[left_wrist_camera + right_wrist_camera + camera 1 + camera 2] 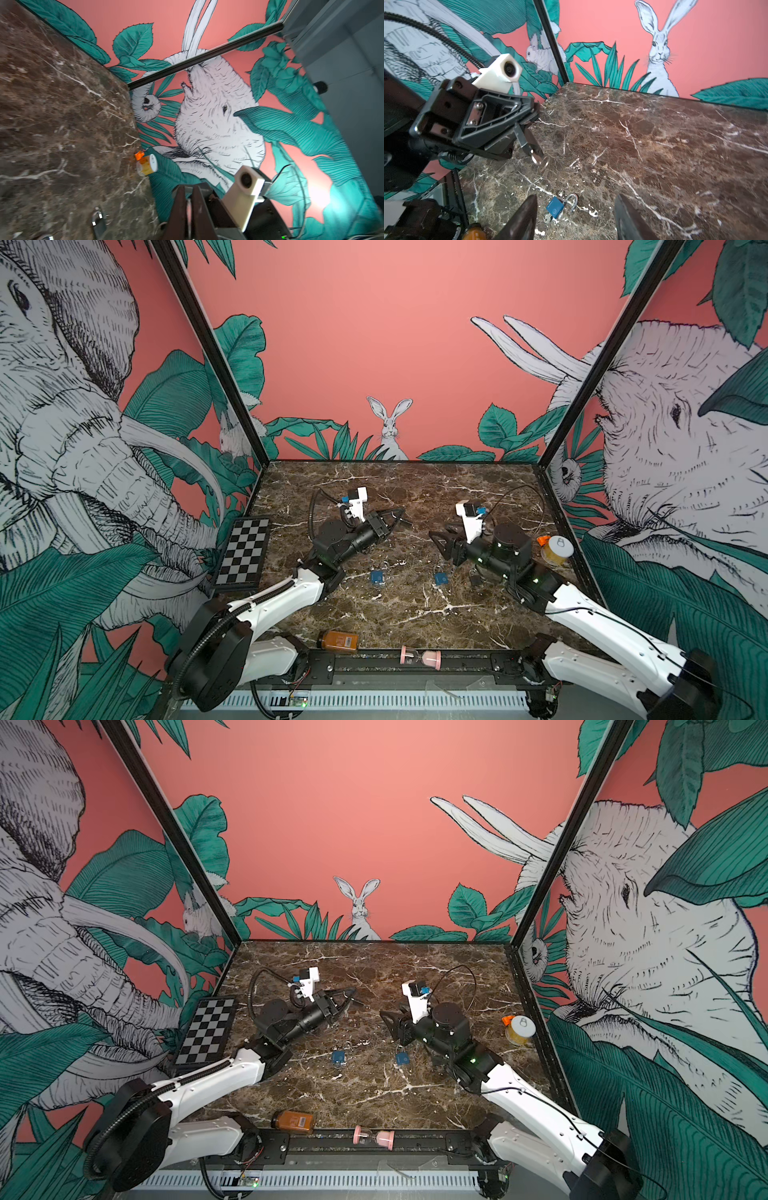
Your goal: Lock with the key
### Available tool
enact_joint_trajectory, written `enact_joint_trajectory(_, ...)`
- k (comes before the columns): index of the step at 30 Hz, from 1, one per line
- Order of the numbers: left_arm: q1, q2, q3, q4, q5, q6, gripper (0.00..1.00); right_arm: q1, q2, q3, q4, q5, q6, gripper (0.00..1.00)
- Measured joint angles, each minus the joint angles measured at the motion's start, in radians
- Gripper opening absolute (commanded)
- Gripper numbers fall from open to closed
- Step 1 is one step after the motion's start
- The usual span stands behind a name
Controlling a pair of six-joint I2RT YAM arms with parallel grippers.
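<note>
My left gripper point(400, 517) hovers over the back left of the marble table point(415, 614), shut on the shackle of a dark padlock with a key point(522, 141) and ring at its base. From the left wrist the jaws point(188, 199) appear pressed together. Two blue padlocks point(377, 576) point(440, 578) lie mid-table. In the right wrist view one blue padlock point(554, 207) has its shackle swung open and another key at its base. Another dark padlock point(476, 578) point(98, 220) rests beside the right arm. My right gripper point(435, 540) point(576, 216) is open and holds nothing, above the table and facing the left gripper.
A checkerboard point(243, 551) leans at the left wall. A brown spice bottle point(337, 641) and a pink hourglass point(419, 657) lie at the front edge. A yellow spool with an orange piece point(557, 549) stands by the right wall.
</note>
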Motion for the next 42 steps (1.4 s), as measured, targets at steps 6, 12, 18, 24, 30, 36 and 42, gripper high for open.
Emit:
enact_joint_trajectory(6, 0.006, -0.003, 0.039, 0.014, 0.019, -0.106, 0.0, 0.0, 0.023, 0.067, 0.053, -0.083, -0.1, 0.58)
enact_joint_trajectory(12, 0.006, 0.005, 0.043, 0.04, 0.035, -0.155, 0.0, -0.002, 0.056, 0.101, 0.046, -0.146, -0.181, 0.57)
enact_joint_trajectory(18, 0.006, 0.036, 0.043, 0.093, 0.043, -0.195, 0.0, -0.004, 0.111, 0.156, 0.032, -0.215, -0.206, 0.56)
enact_joint_trajectory(24, 0.006, 0.063, 0.043, 0.127, 0.055, -0.225, 0.0, -0.004, 0.143, 0.166, 0.029, -0.244, -0.208, 0.52)
enact_joint_trajectory(30, 0.006, 0.065, 0.043, 0.143, 0.072, -0.235, 0.0, -0.004, 0.172, 0.191, 0.031, -0.247, -0.206, 0.44)
enact_joint_trajectory(36, 0.006, 0.065, 0.043, 0.151, 0.077, -0.237, 0.0, -0.004, 0.208, 0.213, 0.036, -0.254, -0.192, 0.37)
enact_joint_trajectory(42, 0.006, 0.065, 0.043, 0.15, 0.085, -0.237, 0.0, -0.004, 0.228, 0.234, 0.043, -0.262, -0.183, 0.25)
